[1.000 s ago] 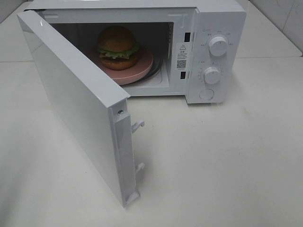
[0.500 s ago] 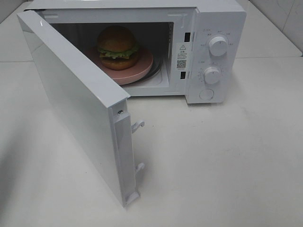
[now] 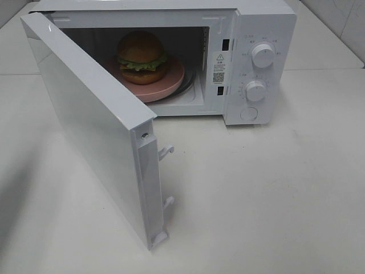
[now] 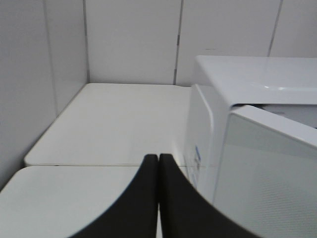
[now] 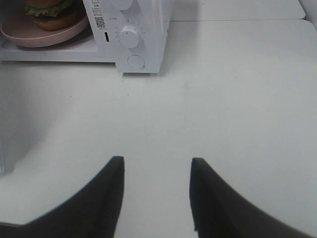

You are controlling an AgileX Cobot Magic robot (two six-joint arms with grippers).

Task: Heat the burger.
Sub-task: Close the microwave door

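Note:
The burger (image 3: 142,57) sits on a round pink plate (image 3: 171,83) inside the white microwave (image 3: 265,20), whose door (image 3: 85,120) stands swung wide open toward the front left. The right wrist view catches the burger (image 5: 49,12) on the plate (image 5: 39,34) at the microwave's open mouth. My right gripper (image 5: 156,166) hangs open over bare table in front of the microwave, empty. My left gripper (image 4: 158,161) is shut with nothing between its fingers, beside the microwave's left side, behind the open door. Neither gripper shows in the exterior high view.
Two dials (image 3: 262,55) and a round button (image 3: 249,113) are on the microwave's right panel. Door latch hooks (image 3: 166,152) stick out from the door's edge. A tiled wall (image 4: 129,39) stands behind the white table (image 3: 274,194).
Nothing has visibly moved in the exterior high view; burger, plate and door stay where they were.

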